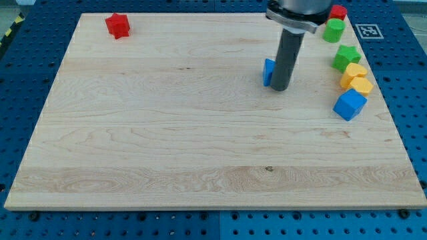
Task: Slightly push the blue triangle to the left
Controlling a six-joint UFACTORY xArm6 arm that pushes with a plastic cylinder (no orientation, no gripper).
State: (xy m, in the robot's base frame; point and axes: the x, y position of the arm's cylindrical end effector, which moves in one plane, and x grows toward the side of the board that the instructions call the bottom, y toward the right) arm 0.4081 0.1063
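My tip [280, 89] against the right side of the blue triangle [268, 72], upper-centre on the wooden board [167, 133]; no gripper, nothing grasped.

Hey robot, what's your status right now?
My tip against blue triangle's right side. Wood board to its left; red star far off, top-left.

Pale wooden board [167, 140] on blue pegboard. Red star block [117, 25] at top left. Small blue triangle block [268, 72] right of centre. 6 blocks along right edge: red, green cylinder [333, 30], green star [346, 57], 2 yellow, blue cube [349, 105].
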